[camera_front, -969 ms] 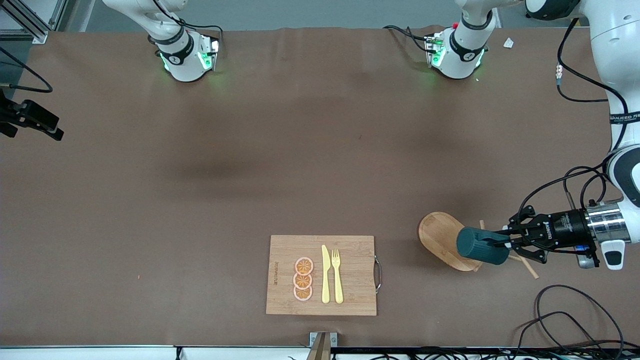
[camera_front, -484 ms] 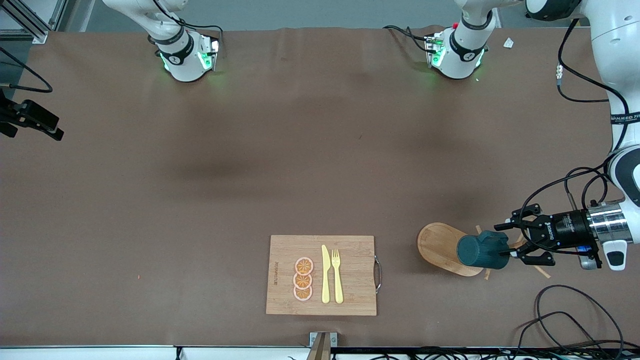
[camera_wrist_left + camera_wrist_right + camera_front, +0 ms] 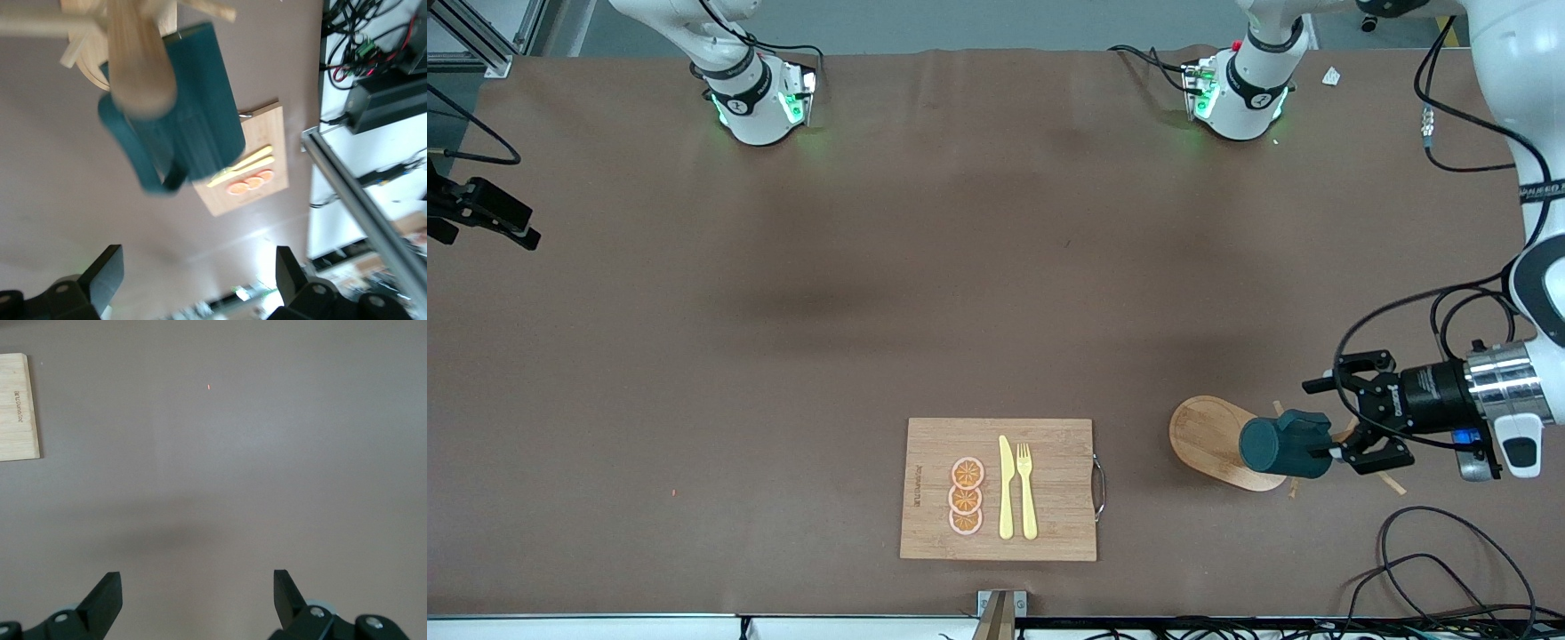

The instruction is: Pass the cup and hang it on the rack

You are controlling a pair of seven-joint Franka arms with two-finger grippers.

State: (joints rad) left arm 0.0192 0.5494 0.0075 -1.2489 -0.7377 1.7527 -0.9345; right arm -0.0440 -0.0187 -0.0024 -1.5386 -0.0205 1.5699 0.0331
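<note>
The dark teal cup (image 3: pixel 1280 444) hangs on its side on the wooden rack (image 3: pixel 1209 434), over the end of its oval base. My left gripper (image 3: pixel 1332 425) is open just past the cup, toward the left arm's end of the table, with nothing between its fingers. In the left wrist view the cup (image 3: pixel 200 127) and its loop handle show past the blurred rack post (image 3: pixel 137 67), clear of the left gripper (image 3: pixel 198 280). My right gripper (image 3: pixel 197 600) stands open over bare brown table and holds nothing; it is at the left edge of the front view.
A bamboo cutting board (image 3: pixel 1000 489) with a yellow knife, a fork and orange slices lies near the front edge, mid-table. Its corner (image 3: pixel 19 407) shows in the right wrist view. Loose black cables (image 3: pixel 1449 569) lie beside the rack at the table's front corner.
My left gripper opened, let go of the cup and drew back from it. The tilted rack settled flat, and the cup stayed hanging on it.
</note>
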